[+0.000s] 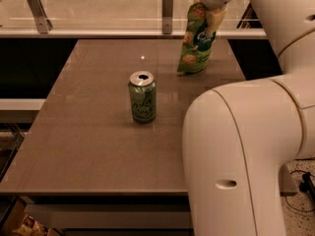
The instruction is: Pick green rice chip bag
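1. A brown glossy bench (93,151) is seen, with one green soda can (142,97) set upright near its middle, silver top opened.
2. A glass rail (98,11) is run behind the bench's far edge, carried on two metal posts (168,11).
3. The right post is found just left of the claw (208,19), at the top edge.
4. A black cable (306,185) is laid on speckled floor, lower right.

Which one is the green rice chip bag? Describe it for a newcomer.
On the brown table, look to the far right side, near the glass rail. The green rice chip bag leans there, its top pinched in the gripper. Unlike the short green soda can mid-table, it is a tall slim pouch picturing round crisps.
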